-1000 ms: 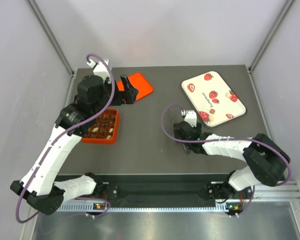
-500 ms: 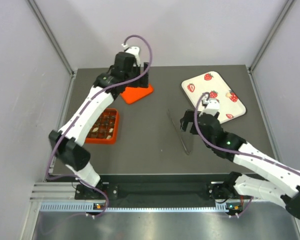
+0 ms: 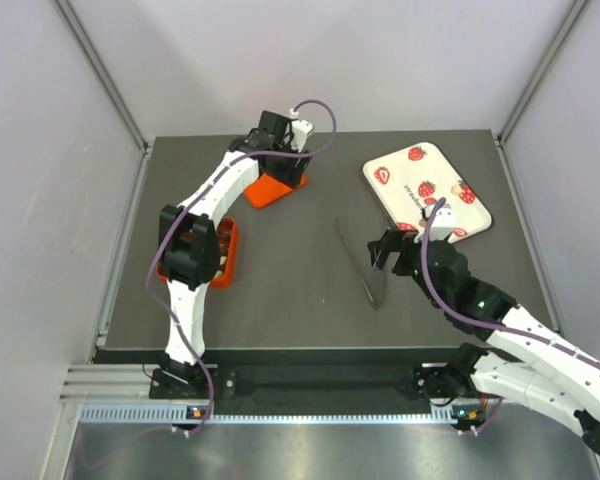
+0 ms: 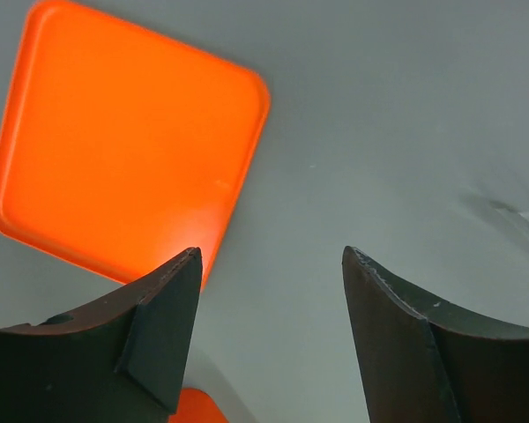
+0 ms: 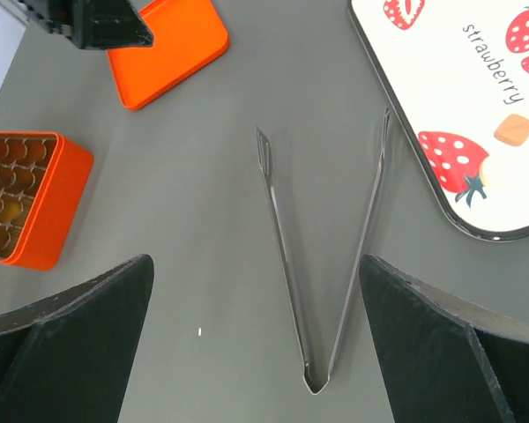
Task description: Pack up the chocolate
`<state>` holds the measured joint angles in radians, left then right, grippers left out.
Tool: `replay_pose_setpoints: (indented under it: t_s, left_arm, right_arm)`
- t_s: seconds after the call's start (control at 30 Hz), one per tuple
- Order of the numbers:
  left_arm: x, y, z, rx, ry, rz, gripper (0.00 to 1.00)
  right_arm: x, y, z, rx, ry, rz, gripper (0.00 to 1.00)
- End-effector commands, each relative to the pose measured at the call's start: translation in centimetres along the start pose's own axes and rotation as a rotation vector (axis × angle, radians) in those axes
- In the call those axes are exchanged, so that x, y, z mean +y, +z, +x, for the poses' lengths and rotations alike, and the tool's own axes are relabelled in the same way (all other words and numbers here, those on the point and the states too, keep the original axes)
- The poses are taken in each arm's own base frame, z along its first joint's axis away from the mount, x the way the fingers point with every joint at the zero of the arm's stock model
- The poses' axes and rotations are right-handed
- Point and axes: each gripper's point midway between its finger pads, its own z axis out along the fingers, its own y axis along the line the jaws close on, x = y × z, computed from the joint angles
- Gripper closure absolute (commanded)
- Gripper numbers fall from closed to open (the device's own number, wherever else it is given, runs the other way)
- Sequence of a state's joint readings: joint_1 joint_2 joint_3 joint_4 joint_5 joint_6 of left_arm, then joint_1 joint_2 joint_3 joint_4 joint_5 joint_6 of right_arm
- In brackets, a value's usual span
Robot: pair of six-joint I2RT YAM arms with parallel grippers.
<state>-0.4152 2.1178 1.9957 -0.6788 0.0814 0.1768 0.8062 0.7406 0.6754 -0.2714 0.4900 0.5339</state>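
A pale brown chocolate (image 5: pixel 514 130) lies on the strawberry-print tray (image 5: pixel 423 97). Dark chocolates (image 5: pixel 9 189) fill compartments of the orange box (image 5: pixel 66 211), which the left arm partly hides from above (image 3: pixel 225 262). My left gripper (image 3: pixel 285 165) hovers at the back over the flat orange lid (image 4: pixel 123 150). In its wrist view it (image 4: pixel 269 264) is open with only table between its fingers. My right gripper (image 5: pixel 256 260) is wide open above the metal tongs (image 5: pixel 322 264), holding nothing. From above it (image 3: pixel 385 252) sits just left of the tray (image 3: pixel 460 222).
The tongs (image 3: pixel 363 265) lie spread in a V on the dark table between box and tray. The orange lid (image 3: pixel 270 188) rests near the back edge. Grey walls close in the left, right and back sides.
The left arm came down lower at the back, over the orange lid, its jaws narrowing a little. The right gripper opened wider and drew back from the tongs toward the tray.
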Motion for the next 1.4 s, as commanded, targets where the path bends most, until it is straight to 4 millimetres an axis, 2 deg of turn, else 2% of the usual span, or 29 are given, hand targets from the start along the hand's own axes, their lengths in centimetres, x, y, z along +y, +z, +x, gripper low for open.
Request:
replay_pose_setpoints:
  t_s: [0.0, 0.2, 0.4, 0.67, 0.77, 0.8, 0.83, 0.9, 0.93, 1.03, 1.13, 1.17, 1.23, 1.27, 1.3, 1.33, 1.37]
  left_arm:
    - [1.9, 1.7, 0.5, -0.003, 0.031, 0.023, 0.3]
    - [3.9, 5.4, 3.8, 0.064, 0.031, -0.032, 0.31]
    - [3.6, 7.9, 6.4, 0.111, 0.02, -0.002, 0.34]
    - [5.0, 10.8, 9.4, 0.168, 0.008, -0.068, 0.39]
    - [5.0, 10.9, 9.7, 0.176, 0.0, -0.069, 0.49]
    - [4.8, 10.7, 9.5, 0.171, -0.005, -0.062, 0.57]
    - [4.7, 10.6, 9.5, 0.172, -0.015, -0.057, 0.6]
    - [4.2, 9.6, 8.4, 0.157, -0.028, -0.048, 0.71]
    - [4.2, 9.0, 7.6, 0.142, -0.041, -0.053, 0.8]
    - [3.7, 6.3, 4.1, 0.072, -0.101, -0.047, 0.93]
    - [2.1, 2.2, -0.5, -0.031, -0.18, 0.034, 0.98]
    - [1.6, 0.2, -2.2, -0.074, -0.193, 0.063, 1.0]
    - [0.4, -2.3, -3.8, -0.108, -0.235, 0.115, 1.0]
    - [-0.5, -4.7, -5.1, -0.147, -0.235, 0.164, 1.0]
    - [-0.9, -5.9, -5.6, -0.161, -0.241, 0.184, 1.0]
    - [-1.5, -6.9, -5.8, -0.166, -0.252, 0.206, 1.0]
    - [-2.1, -9.0, -6.4, -0.186, -0.252, 0.231, 1.0]
  right_arm:
    - [0.5, -0.1, -0.8, -0.025, 0.017, -0.031, 0.0]
    - [0.1, -0.3, -1.5, -0.058, 0.022, -0.018, 0.0]
    - [0.1, 0.0, -1.4, -0.054, 0.013, -0.015, 0.0]
    - [0.0, 0.5, -1.0, -0.047, 0.011, -0.012, 0.0]
    - [-0.1, 0.5, -1.1, -0.048, 0.007, -0.01, 0.0]
    - [-0.1, 0.5, -1.0, -0.048, 0.006, -0.009, 0.0]
    - [-0.2, 0.5, -1.0, -0.048, 0.008, -0.006, 0.0]
    - [-0.2, 0.6, -1.0, -0.044, 0.009, -0.006, 0.0]
    - [0.0, 0.6, -1.0, -0.042, 0.012, -0.013, 0.0]
    - [0.7, 0.9, -1.3, -0.04, 0.022, -0.045, 0.0]
    - [2.1, 1.1, -2.0, -0.044, 0.045, -0.127, 0.0]
    - [2.9, 1.1, -3.1, -0.081, 0.062, -0.165, 0.0]
    - [3.0, 1.4, -4.3, -0.121, 0.055, -0.199, 0.0]
    - [3.7, 1.4, -5.2, -0.143, 0.056, -0.242, 0.0]
    - [3.5, 1.5, -7.5, -0.195, 0.063, -0.247, 0.0]
    - [3.8, 1.7, -8.3, -0.207, 0.053, -0.264, 0.0]
    - [5.0, 1.6, -8.8, -0.201, 0.033, -0.34, 0.0]
